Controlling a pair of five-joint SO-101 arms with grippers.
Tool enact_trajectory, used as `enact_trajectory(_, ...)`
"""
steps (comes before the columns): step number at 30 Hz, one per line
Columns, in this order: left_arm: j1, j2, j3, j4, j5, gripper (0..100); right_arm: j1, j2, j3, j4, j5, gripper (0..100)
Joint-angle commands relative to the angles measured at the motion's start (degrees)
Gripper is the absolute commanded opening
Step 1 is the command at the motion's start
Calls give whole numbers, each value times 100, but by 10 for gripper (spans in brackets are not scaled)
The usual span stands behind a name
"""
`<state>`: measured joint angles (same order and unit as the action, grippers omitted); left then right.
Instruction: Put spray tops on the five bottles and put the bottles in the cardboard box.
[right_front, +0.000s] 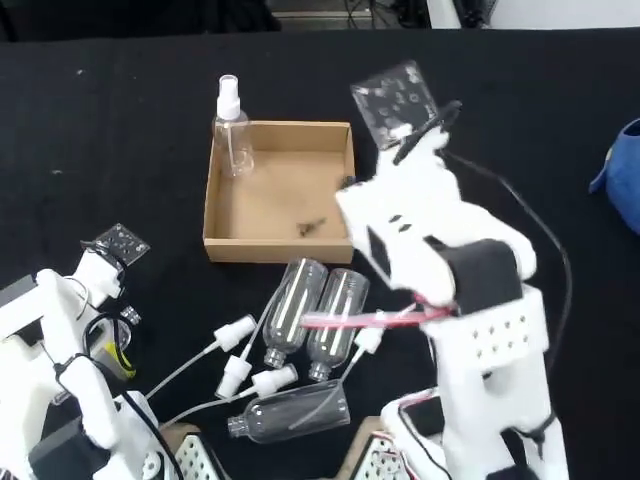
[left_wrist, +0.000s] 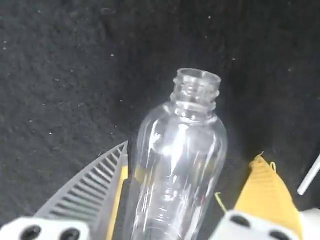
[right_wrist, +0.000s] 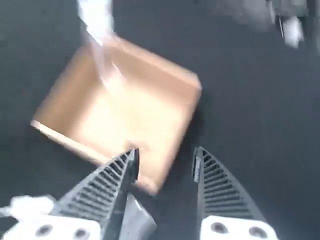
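Bottles of clear plastic lie across the black bench (right_front: 100, 120) beneath two white arms; a dotted card (right_front: 395, 100) on the right arm's wrist bears marks too small to read. Left gripper (left_wrist: 192, 150) holds its yellow-padded jaws open around an uncapped bottle, the threaded neck pointing away from the wrist over the dark cloth. Right gripper (right_wrist: 165, 150) hangs with its jaws spread apart above the near edge of the cardboard box (right_front: 275, 248). One capped bottle (right_front: 232, 130) stands upright in the box's far left corner as seen from the high view, and a small dark scrap (right_front: 312, 227) lies on the box floor. Just in front of the box two bottles (right_front: 293, 305) lie side by side, touching, necks open; a fourth bottle (right_front: 290, 415) lies crosswise nearer the arms. Four loose spray tops (right_front: 237, 372) with trailing tubes rest beside them. A blue object (right_front: 622, 180) sits at the bench's right edge.
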<state>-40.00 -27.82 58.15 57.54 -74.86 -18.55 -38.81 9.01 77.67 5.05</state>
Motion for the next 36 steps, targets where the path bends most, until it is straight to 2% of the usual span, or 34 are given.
enact_trajectory(1, 4, -53, 40, -53, 53, 238, -607, 549, -1516, 35, -369, 163)
enact_trajectory(5, -163, -88, -66, 141, 0, 238, -1169, 1437, -2536, 237, -598, 163)
enact_trajectory(12, -391, -35, -84, 255, -141, 241, -1486, 1956, -3547, 642, -554, 164)
enact_trajectory(18, -567, -88, -84, 255, -536, 241, -1829, 2343, -3495, 413, -554, 164)
enact_trajectory(23, -558, -88, -84, 255, -545, 241, -2154, 2360, -3503, 800, -264, 164)
enact_trajectory(29, -453, -35, -66, 246, -598, 238, -1969, 2334, -3134, 1530, 53, 164)
enact_trajectory(32, -593, -79, -22, 299, -1002, 236, -1864, 2325, -3037, 1600, 53, 163)
enact_trajectory(34, -725, -88, -40, 299, -1169, 195, -1890, 2325, -3002, 1644, 18, 163)
enact_trajectory(36, -778, -97, -92, 299, -1187, 98, -1960, 2325, -3011, 1855, 26, 163)
